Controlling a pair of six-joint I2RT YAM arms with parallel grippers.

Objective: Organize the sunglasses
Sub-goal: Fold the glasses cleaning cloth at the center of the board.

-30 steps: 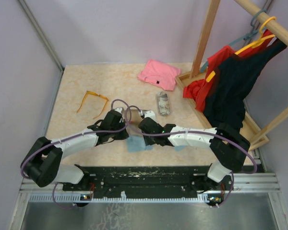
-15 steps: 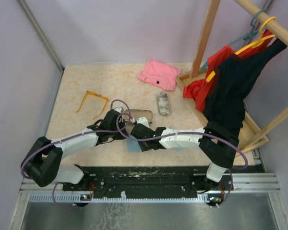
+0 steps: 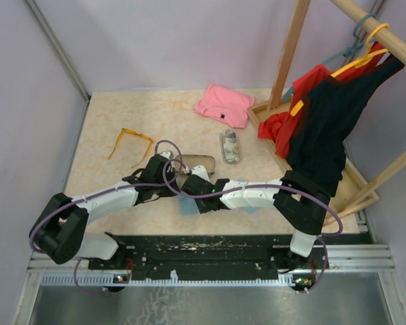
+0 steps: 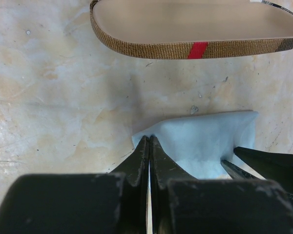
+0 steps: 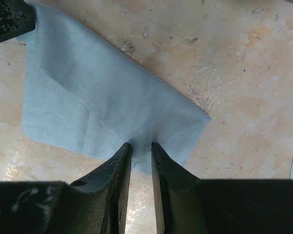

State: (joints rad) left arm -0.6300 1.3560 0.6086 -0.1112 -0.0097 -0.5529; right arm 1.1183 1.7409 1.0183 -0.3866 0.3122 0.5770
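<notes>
The pale stone-patterned table (image 3: 108, 115) fills most of the booth. A wooden clothes rack (image 3: 289, 51) stands at its right side, with a black garment (image 3: 325, 128) and a red garment (image 3: 304, 88) hanging from it. Both arms reach in from the near edge and meet over the front middle of the table.

A folded pink top (image 3: 223, 105) lies at the back, near the rack. In front of the arms a light blue cloth (image 5: 88, 92) lies partly flat on the table.

The left gripper (image 4: 149, 138) is clamped tight on one corner of it, and the fabric rises in a peak to the fingertips. The right gripper (image 5: 141, 145) is at the opposite edge. Its fingers stand a narrow gap apart with the hem between them, and I can't tell if they are actually pinching it.

Just beyond the cloth lies a brown woven case (image 4: 185, 24) with a red stripe. A grey patterned case (image 3: 230, 147) sits just beyond it to the right.

The orange sunglasses (image 3: 130, 143) lie with their arms unfolded on the left side of the table, well apart from both grippers.
</notes>
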